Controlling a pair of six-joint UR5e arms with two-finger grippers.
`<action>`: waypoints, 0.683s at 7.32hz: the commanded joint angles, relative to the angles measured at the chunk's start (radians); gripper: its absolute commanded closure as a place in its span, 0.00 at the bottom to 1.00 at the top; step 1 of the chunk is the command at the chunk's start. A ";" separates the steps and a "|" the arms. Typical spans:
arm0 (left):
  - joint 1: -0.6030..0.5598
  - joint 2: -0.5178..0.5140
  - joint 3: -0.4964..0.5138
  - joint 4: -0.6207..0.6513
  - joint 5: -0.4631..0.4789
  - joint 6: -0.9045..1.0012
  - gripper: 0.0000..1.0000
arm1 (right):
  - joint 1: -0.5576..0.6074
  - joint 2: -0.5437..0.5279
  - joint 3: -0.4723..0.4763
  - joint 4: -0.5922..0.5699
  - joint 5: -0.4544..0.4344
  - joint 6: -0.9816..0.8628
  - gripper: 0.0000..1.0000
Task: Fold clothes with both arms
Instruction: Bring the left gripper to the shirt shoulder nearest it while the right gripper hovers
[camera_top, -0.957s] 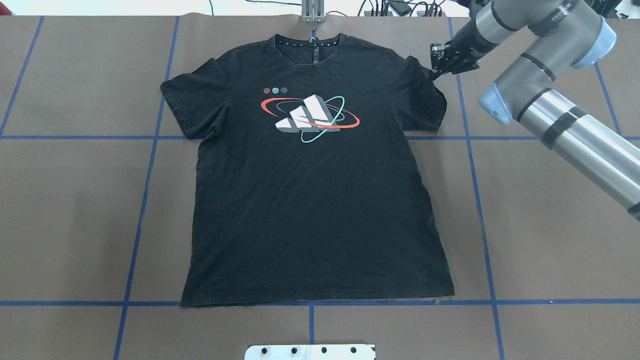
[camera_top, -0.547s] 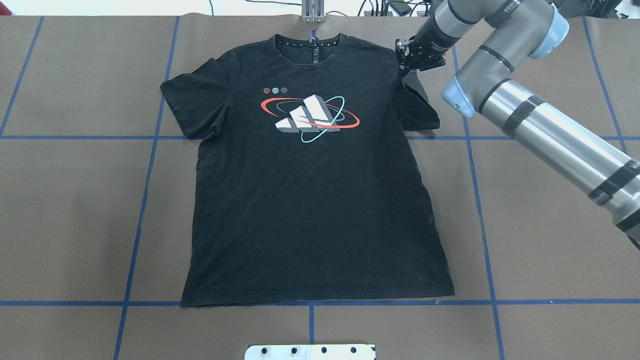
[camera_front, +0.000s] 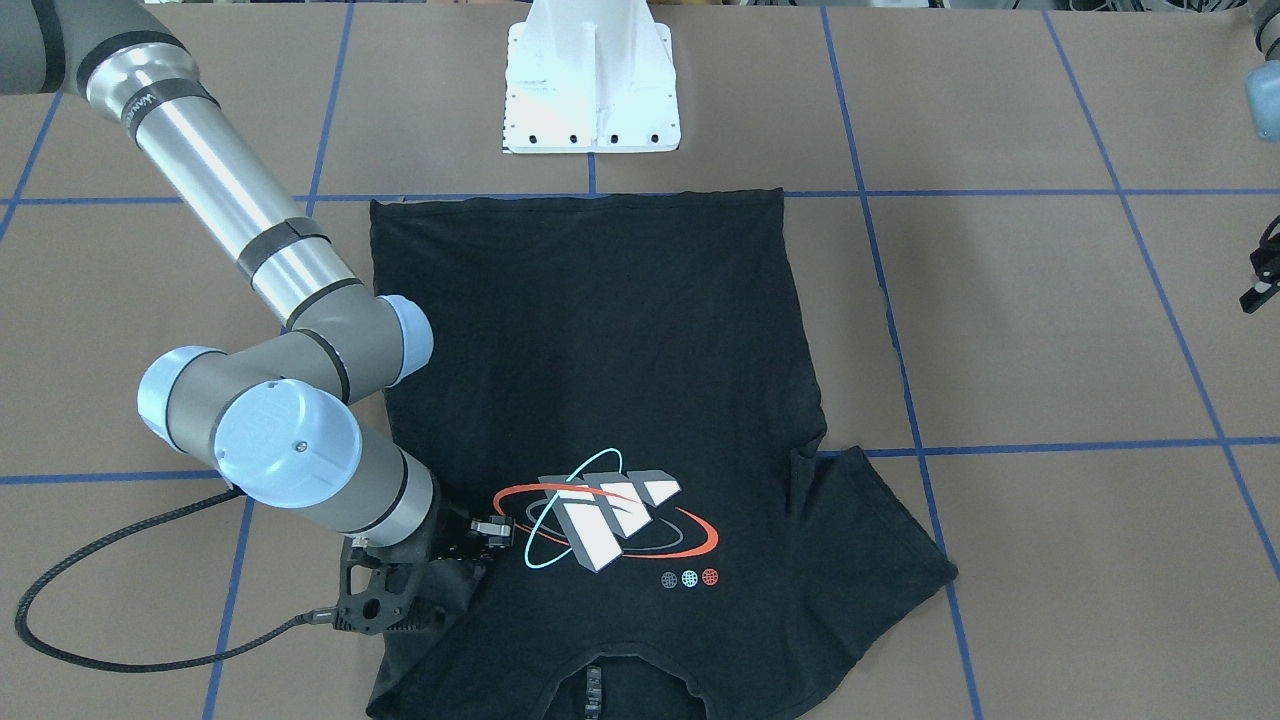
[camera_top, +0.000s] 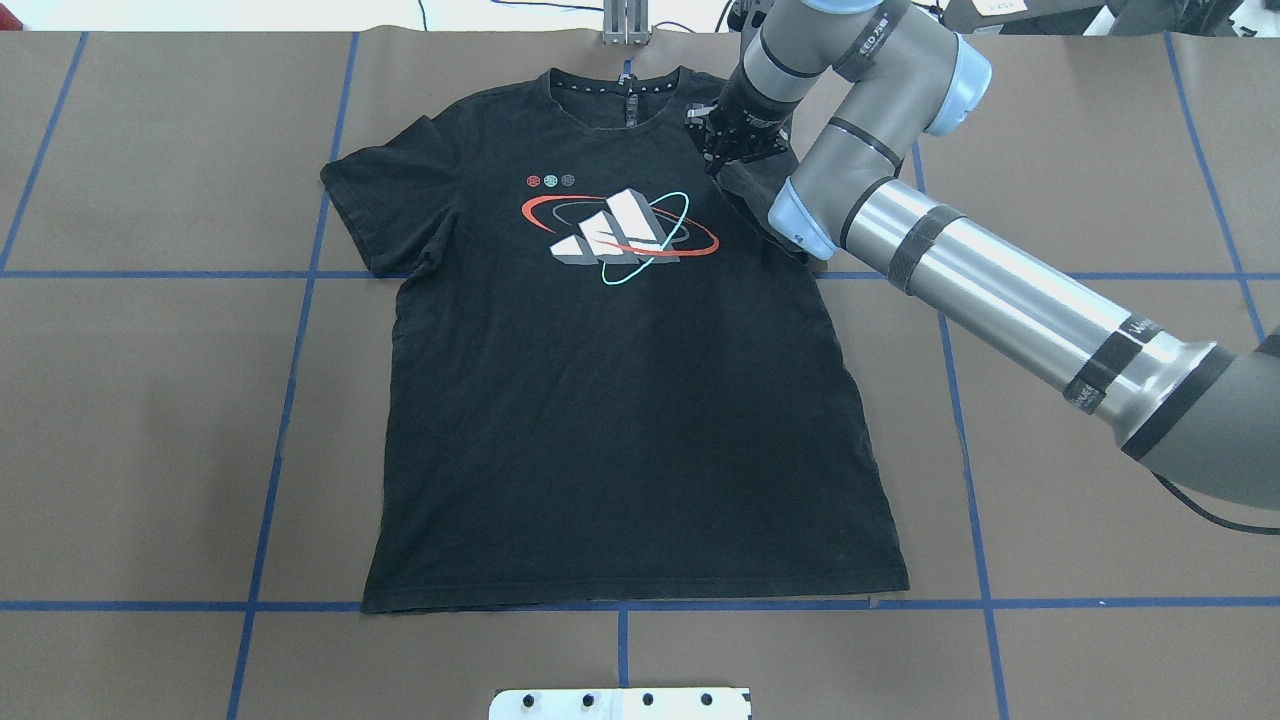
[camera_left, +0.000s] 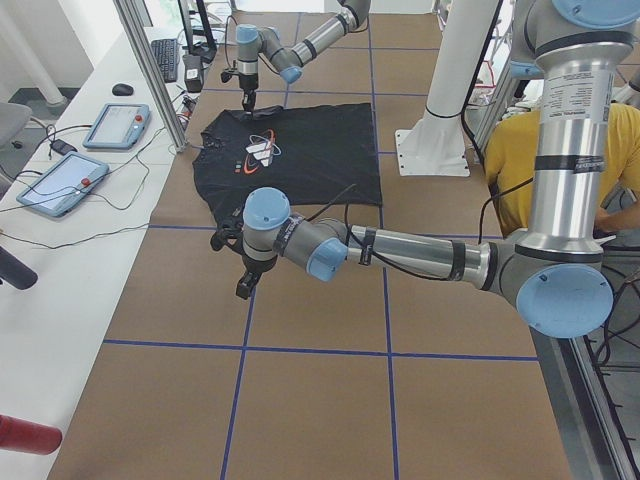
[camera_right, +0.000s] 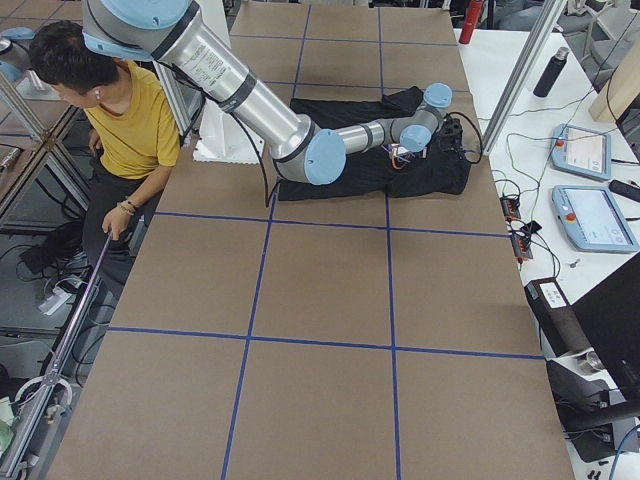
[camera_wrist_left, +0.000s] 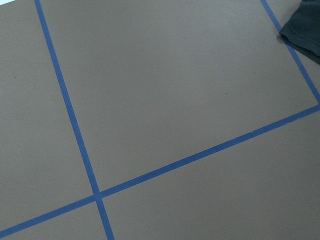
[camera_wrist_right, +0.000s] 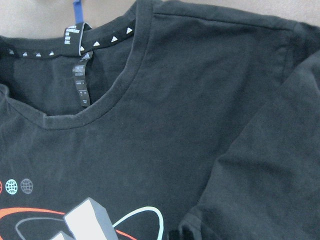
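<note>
Brown table (camera_top: 150, 400), gridded with blue tape lines (camera_top: 290, 400). Black T-shirt (camera_top: 620, 420) lies flat and face-up in the middle of it, hem toward the robot, collar (camera_top: 615, 95) at the far edge. Body is smooth, with no fold across it.

Right arm (camera_top: 1000, 300) comes in from the robot's right, elbow bent, wrist over the shirt's right shoulder area, just beside the collar. Left arm (camera_left: 420, 252) is stretched out over bare table on the robot's left, well apart from the shirt. Its wrist view shows only tape lines and one corner of black cloth at the top right.

A person in a yellow shirt (camera_right: 140, 130) sits behind the robot, beside the white pedestal (camera_front: 590, 80).

Right sleeve (camera_top: 745, 190) is off the table and drawn inward over the chest. It hangs in a loose fold under the right wrist, and the right wrist view shows it overlapping the shirt body. Other sleeve (camera_top: 385, 205) is spread flat.

Chest graphic (camera_top: 620, 235), white blocks with red and teal rings, is fully uncovered, and the folded sleeve is just beside its right end.

Right jaws: clenched on the right sleeve's cloth, above the shirt. Left jaws: pointing down over the table, nothing in them that I can see, and I cannot tell whether they are released or clenched.
</note>
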 joint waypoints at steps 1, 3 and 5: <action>0.002 -0.011 0.004 -0.004 -0.001 0.003 0.00 | -0.028 0.017 -0.014 0.001 -0.053 0.003 1.00; 0.005 -0.069 0.120 -0.137 -0.004 0.003 0.00 | -0.029 0.034 -0.049 0.001 -0.063 0.006 0.50; 0.023 -0.211 0.307 -0.312 -0.006 -0.169 0.00 | -0.046 0.057 -0.069 0.001 -0.124 0.006 0.00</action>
